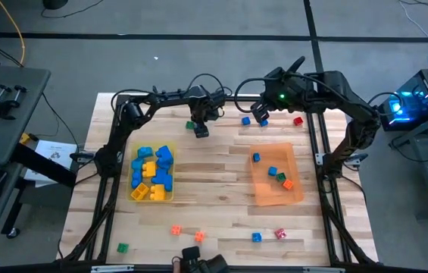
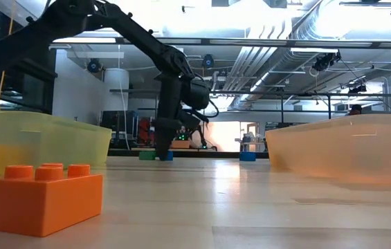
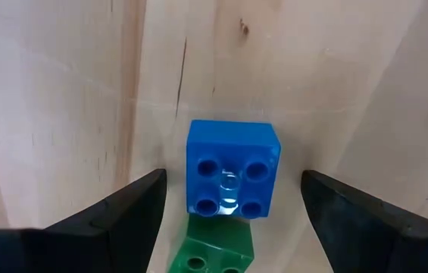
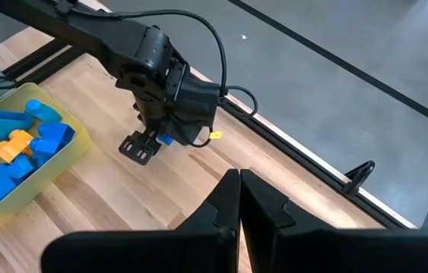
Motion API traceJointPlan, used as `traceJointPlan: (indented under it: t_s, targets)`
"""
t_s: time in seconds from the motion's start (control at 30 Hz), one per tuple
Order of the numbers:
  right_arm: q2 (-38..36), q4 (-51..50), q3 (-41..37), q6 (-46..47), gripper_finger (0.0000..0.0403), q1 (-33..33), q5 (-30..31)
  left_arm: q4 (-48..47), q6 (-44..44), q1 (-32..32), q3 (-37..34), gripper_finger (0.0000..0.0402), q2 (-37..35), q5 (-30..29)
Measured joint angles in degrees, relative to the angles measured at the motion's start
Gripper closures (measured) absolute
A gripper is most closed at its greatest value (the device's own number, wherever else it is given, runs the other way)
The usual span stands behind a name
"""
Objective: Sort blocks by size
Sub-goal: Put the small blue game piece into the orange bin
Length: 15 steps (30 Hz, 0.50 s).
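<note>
Blue block between spread fingers, not yet gripped.
The left gripper straddles a small blue block with a green block touching it (awkward neighbour); next, I'd judge, pinch blue alone. The right gripper waits clenched, empty.

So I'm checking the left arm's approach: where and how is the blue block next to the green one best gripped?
Probably from straight above, across the blue block's two flat side walls. It sits studs-up on the table, and the left gripper already has its jaws open either side of it. The green block touches a third side, so avoid pinching along that direction.
</note>
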Motion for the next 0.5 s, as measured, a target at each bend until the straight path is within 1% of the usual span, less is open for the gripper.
traceJointPlan:
  t_s: [0.2,0.3,0.4,0.5]
  targets:
    - [0.00,-0.02,0.00,0.00,0.0402,0.00,-0.32,1.11,0.09,-0.03,0.00,0.0109,0.00,0.14]
    - [0.00,-0.02,0.00,-0.46,0.0402,0.00,-0.32,1.24,-0.04,-0.06,0.00,0.0122,0.00,0.18]
    - [0.00,-0.02,0.00,-0.50,0.0402,0.00,-0.32,1.32,0.03,-0.37,0.00,0.0153,0.00,0.18]
    - [0.00,-0.02,0.00,-0.55,0.0402,0.00,-0.32,1.47,0.30,-0.53,0.00,0.0199,0.00,0.17]
